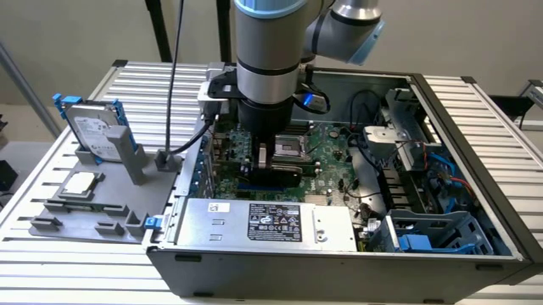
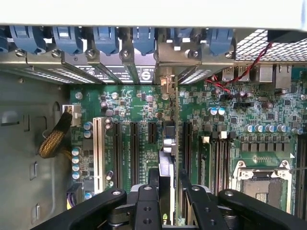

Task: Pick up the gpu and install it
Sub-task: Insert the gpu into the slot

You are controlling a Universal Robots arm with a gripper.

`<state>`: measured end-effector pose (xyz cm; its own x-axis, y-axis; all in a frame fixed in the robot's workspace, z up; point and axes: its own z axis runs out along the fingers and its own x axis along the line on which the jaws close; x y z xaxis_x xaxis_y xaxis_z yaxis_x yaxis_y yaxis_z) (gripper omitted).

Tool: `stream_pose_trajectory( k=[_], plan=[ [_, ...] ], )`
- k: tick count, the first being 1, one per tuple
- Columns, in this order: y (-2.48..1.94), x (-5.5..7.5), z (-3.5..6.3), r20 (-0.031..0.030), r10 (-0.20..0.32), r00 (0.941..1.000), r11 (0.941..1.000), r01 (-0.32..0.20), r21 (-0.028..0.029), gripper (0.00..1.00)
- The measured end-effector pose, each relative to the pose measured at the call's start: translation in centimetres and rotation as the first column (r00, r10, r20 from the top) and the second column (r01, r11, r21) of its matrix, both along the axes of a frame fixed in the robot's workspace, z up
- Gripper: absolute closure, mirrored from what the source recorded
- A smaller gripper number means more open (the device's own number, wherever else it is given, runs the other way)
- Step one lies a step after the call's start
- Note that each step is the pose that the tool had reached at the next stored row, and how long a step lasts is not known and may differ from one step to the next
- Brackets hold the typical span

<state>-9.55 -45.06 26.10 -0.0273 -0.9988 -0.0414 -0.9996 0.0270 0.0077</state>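
My gripper (image 1: 276,170) reaches down into the open computer case (image 1: 339,264), low over the green motherboard (image 1: 327,143). In the wrist view the gpu (image 2: 168,153) stands on edge between the two black fingers (image 2: 144,203), and the gripper (image 2: 168,196) is shut on it. The card's long edge runs in line with the dark expansion slots (image 2: 134,146), and its far end points at the rear bracket openings (image 2: 165,76). Whether its lower edge touches a slot is hidden by the card itself.
A silver hard drive with blue rails (image 1: 91,130) stands in a grey holder (image 1: 85,213) at the exterior view's left, with a processor chip (image 1: 78,184) beside it. The power supply (image 1: 271,222), a blue drive cage (image 1: 433,235) and cables (image 1: 407,159) crowd the case. The processor socket (image 2: 259,187) lies beside the slots.
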Motion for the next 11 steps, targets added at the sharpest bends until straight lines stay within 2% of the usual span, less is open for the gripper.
stream_pose_trajectory(
  k=[4, 6, 11],
  plan=[
    [0.0, 0.0, -0.23, -0.0006, 0.0, 1.0, 1.0, 0.0, -0.0006, 0.73],
    [0.05, 0.01, -0.38, -0.0005, 0.0, 1.0, 1.0, 0.0, 0.0008, 0.73],
    [0.21, 0.0, -0.43, -0.0052, 0.0, 1.0, 1.0, 0.0, -0.0001, 0.73]
  ],
)
